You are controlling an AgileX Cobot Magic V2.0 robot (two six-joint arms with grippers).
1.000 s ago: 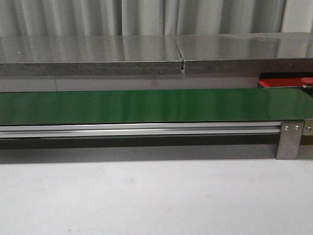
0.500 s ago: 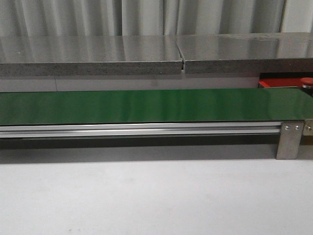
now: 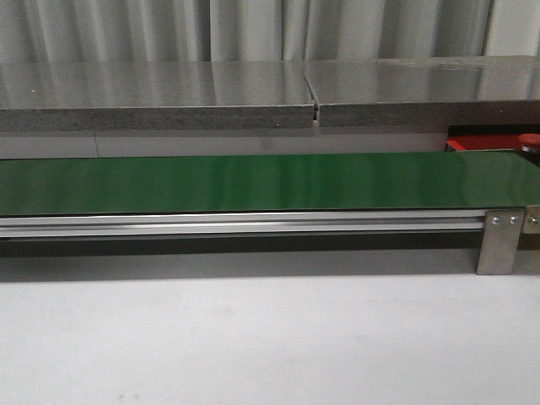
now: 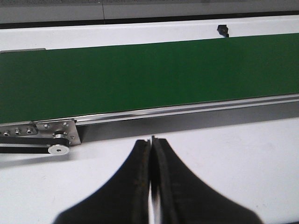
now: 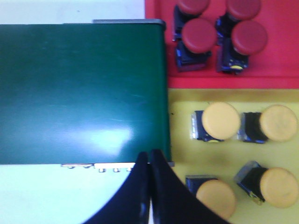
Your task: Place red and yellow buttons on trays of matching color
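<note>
With both grippers, left (image 4: pixel 152 140) and right (image 5: pixel 148 154), clenched empty, you see the light, rigid red-capped buttons (image 5: pixel 199 35) already on the flat red tray (image 5: pixel 159 56); pinch their black bases, not the slick domes.

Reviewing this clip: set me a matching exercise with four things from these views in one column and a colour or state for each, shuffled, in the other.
Things:
1. conveyor belt
2. red tray
3. yellow tray
4. left gripper

States:
A. holds four yellow-capped buttons
B. closed, holding nothing
C. green, with nothing on it
D. holds four red-capped buttons

Pairs: 1-C, 2-D, 3-A, 4-B
</note>
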